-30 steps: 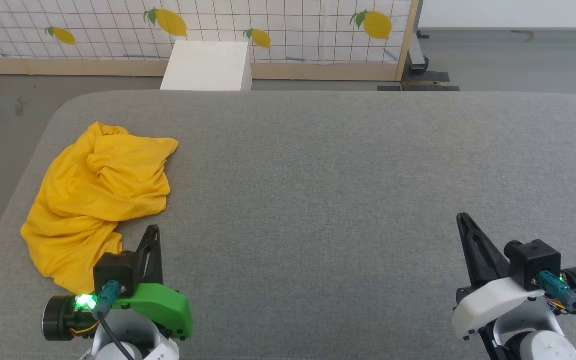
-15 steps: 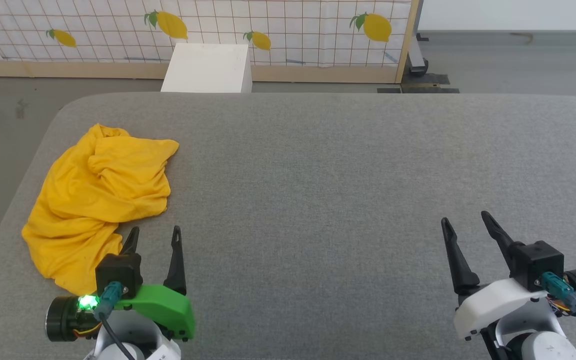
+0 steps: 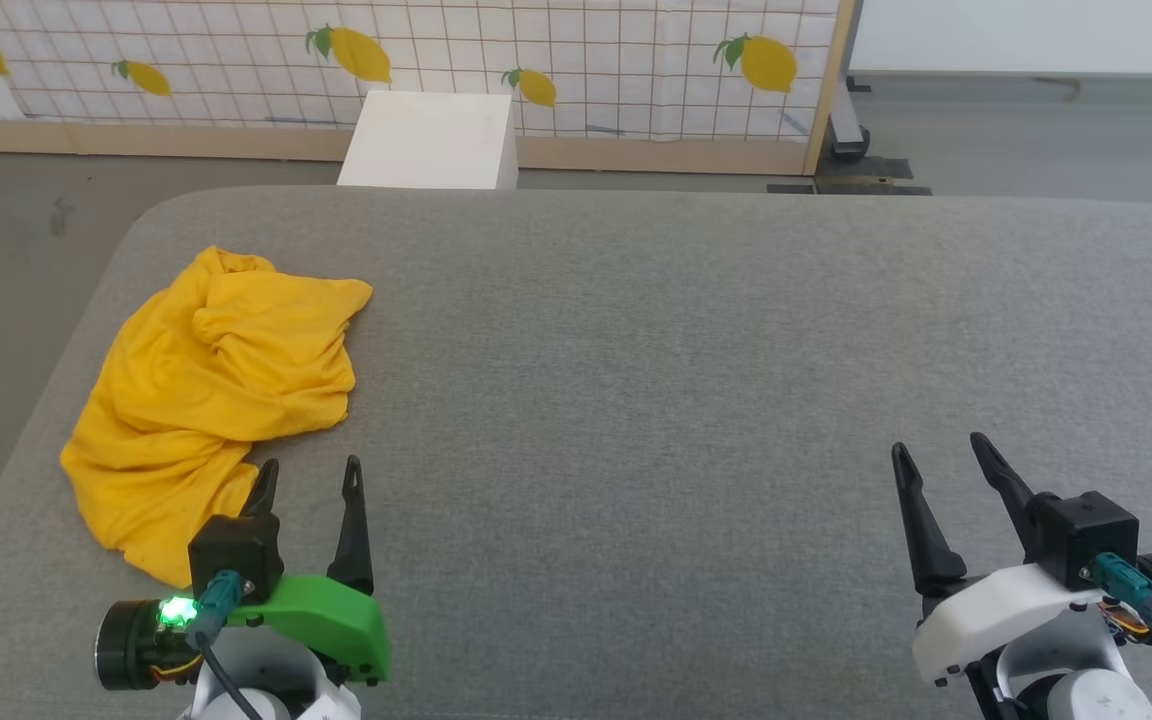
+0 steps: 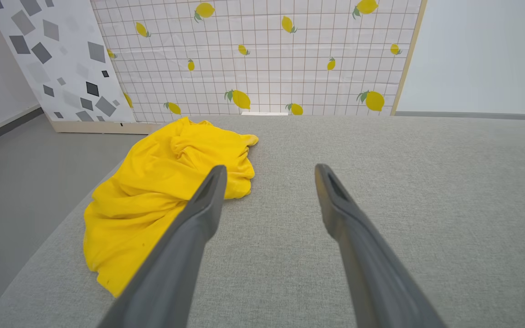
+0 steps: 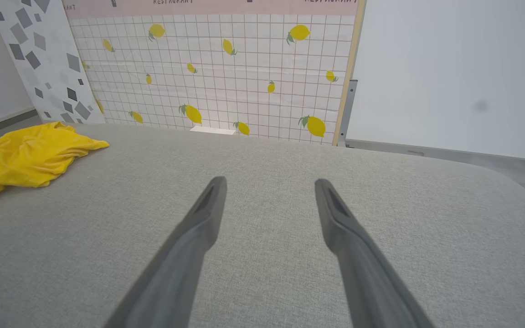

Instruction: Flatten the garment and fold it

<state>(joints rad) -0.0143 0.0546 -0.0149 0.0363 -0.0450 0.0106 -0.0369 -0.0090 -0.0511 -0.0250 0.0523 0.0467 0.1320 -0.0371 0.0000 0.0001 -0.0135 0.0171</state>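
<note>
Lying crumpled in a heap, the bright yellow-orange cotton T-shirt [image 3: 216, 400] sat along the left edge of the grey fabric-covered surface [image 3: 636, 350], toward its far left corner, plain side up with no print showing. The robot's left hand [image 3: 310, 464], on a green mount, hovered at the near edge just beside the heap's near end, its two dark fingers spread wide and holding nothing. The right hand [image 3: 938, 445], on a white mount, hung by the near right corner, well apart from the cloth, equally wide open and empty. Flattening had apparently not begun; the step in hand looked like the first reach for the shirt. The next move would likely call for the left hand to pinch a hem or sleeve edge and draw the shirt toward the middle, where both hands could spread it. Beyond the far edge stood a white box [image 3: 431, 140] on a grey floor [image 3: 6, 230], before a lemon-patterned grid screen [image 3: 586, 60].
</note>
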